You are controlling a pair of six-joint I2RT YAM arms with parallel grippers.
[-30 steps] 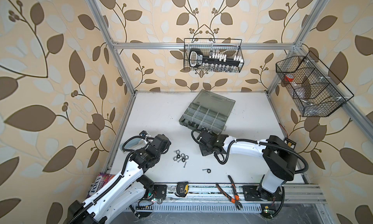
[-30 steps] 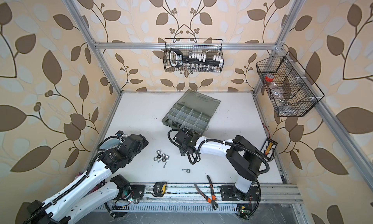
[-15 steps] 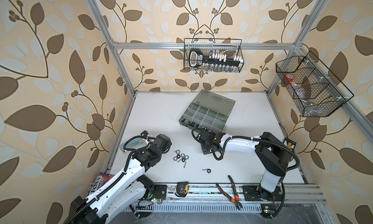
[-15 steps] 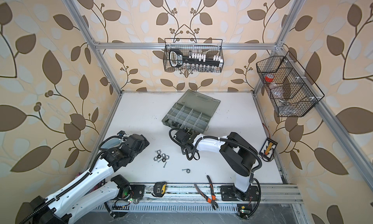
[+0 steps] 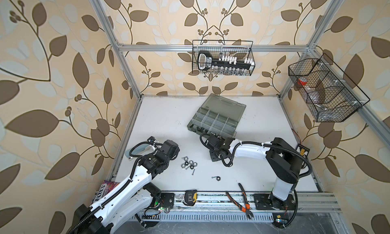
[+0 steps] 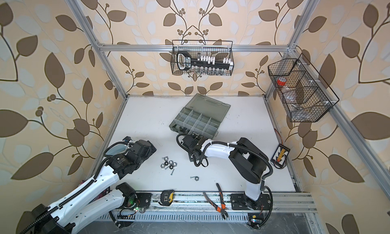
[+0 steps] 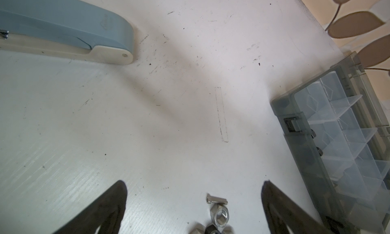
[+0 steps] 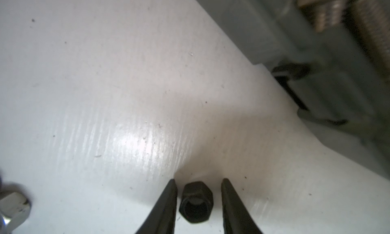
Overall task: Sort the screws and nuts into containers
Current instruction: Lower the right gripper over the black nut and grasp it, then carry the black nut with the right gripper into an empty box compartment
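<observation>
right gripper (image 8: 198, 179): low over the desk (image 5: 168, 121); its two fingers (image 8: 164, 207) stand on either side of a black nut (image 8: 196, 202), with a narrow gap on each side, so it is not pinched.
black nut: lies on the desk, near the front wall of the organiser box (image 5: 218, 125).
left gripper (image 7: 193, 182): spread wide and holding nothing, well above the desk at the edge of the loose pile (image 5: 188, 164).
loose pile: silver and black nuts with a thin screw (image 5: 193, 172), together on the desk between the two arms.
single nut (image 5: 218, 178): lies apart from the pile.
organiser box: lid open, well behind the pile.
</observation>
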